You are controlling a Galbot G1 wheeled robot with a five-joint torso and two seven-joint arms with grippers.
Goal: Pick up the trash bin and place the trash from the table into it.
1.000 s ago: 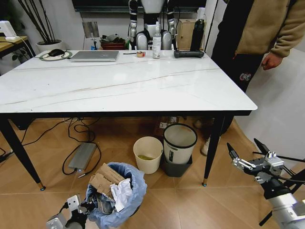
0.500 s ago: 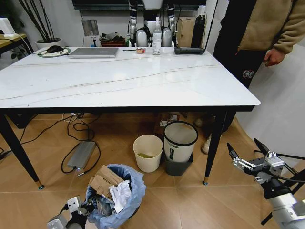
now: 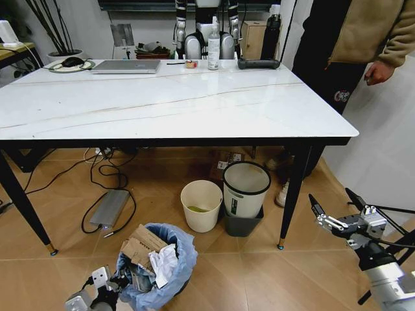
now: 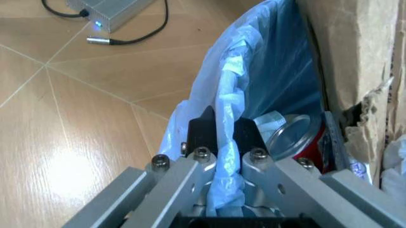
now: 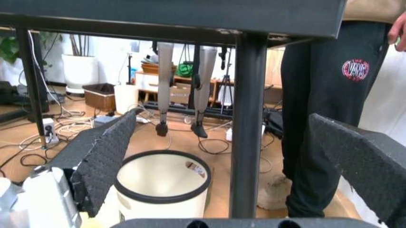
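Looking down from the head view, the trash bin [image 3: 157,265] is held up off the floor in front of the table [image 3: 162,103], stuffed with trash [image 3: 150,254] — torn cardboard and pale tissue. The left gripper [image 3: 107,285] sits at its rim; the right gripper [image 3: 336,210] hangs low near a table leg, fingers spread. In the left wrist view, the left gripper [image 4: 223,135] is clamped on the bin's blue bag rim [image 4: 229,85], a red can [image 4: 303,142] just inside. In the right wrist view, the right gripper's pads [image 5: 104,159] stand wide apart — nothing between them.
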